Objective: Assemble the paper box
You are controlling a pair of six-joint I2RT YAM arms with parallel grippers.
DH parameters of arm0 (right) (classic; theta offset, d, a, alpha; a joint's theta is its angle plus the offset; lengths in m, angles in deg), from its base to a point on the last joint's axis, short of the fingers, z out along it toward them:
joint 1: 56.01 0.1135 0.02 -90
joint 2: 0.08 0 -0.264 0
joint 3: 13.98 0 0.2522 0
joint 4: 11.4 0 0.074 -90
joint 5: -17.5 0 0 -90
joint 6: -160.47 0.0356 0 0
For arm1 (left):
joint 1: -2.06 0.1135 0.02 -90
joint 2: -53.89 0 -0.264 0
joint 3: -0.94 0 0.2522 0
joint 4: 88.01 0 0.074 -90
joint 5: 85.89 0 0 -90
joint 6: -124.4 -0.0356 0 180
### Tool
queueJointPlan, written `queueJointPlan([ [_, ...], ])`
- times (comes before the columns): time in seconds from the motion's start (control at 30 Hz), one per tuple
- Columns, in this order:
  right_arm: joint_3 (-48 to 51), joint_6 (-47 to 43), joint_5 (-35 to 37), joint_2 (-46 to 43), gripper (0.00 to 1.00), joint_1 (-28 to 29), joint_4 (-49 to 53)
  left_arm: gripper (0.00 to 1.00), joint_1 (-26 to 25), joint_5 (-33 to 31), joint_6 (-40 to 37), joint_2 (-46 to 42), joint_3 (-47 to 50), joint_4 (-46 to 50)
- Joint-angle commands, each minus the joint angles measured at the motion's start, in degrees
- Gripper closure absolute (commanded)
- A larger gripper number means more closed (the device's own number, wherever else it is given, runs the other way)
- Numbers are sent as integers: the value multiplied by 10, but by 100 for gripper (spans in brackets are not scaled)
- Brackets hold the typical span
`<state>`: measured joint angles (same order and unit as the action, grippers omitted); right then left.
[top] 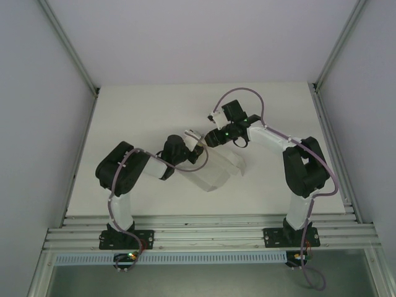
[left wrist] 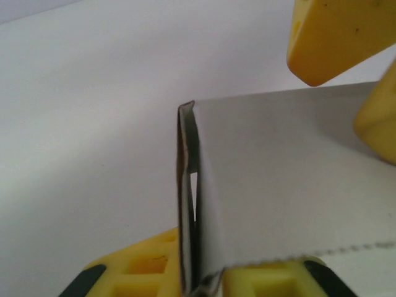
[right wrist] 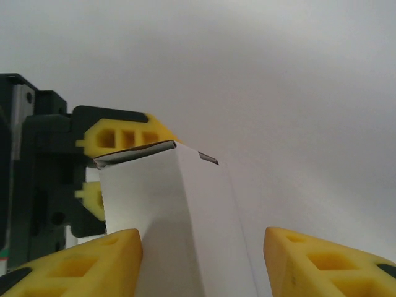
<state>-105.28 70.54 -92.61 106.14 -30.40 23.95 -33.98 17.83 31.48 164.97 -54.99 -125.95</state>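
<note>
Paper box (top: 218, 173): white thin card, part-formed, up off the tabletop (top: 154, 105) near its middle, between the two arms. In the top view it sits just under and to the right of where the two tools meet; white on white, its outline is hard to trace there.

Left tool (top: 194, 144): slightly open around the box's edge. In the left wrist view its fingers (left wrist: 130, 275) stand either side of a folded edge where several layers of card stand on end, and the broad panel (left wrist: 278, 185) spreads up and rightward from there.

Right tool (top: 208, 137): released, by my reading. In the right wrist view the box (right wrist: 176, 210) rises between its fingers (right wrist: 80, 266), lying against one and apart from the other, so it straddles the box and does not clamp it.

Governing relation: the box's long axis appears to run from one tool to the other. Seen from the right wrist, its far open end lies against the left tool's finger (right wrist: 120, 137); seen from the left wrist, the right tool's fingers (left wrist: 334, 31) sit at the panel's far upper corner. The tools face each other along the box, both touching or just beside it, neither clearly nearer.

Judgement: the left arm would be the anchor, and any squaring or flap-folding seems to fall to the right tool, which must close or push across the axis. Risk: creasing the thin card
</note>
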Motion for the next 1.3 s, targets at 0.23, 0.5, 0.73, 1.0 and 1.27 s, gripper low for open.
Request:
queueJointPlan([
  [0.23,9,15,-25,21,48,-7,31,87,-6,-42,-5,23,-42,7],
  [0.5,18,22,-21,15,48,-10,29,100,-21,-128,9,14,-80,95],
  [0.73,27,52,-27,14,47,-14,20,100,-41,-327,23,17,-84,118],
  [1.0,50,101,-100,12,52,-14,-8,100,-50,-420,35,19,-98,123],
  [1.27,47,93,0,-54,36,-26,-14,100,-58,-347,42,-40,-61,98],
])
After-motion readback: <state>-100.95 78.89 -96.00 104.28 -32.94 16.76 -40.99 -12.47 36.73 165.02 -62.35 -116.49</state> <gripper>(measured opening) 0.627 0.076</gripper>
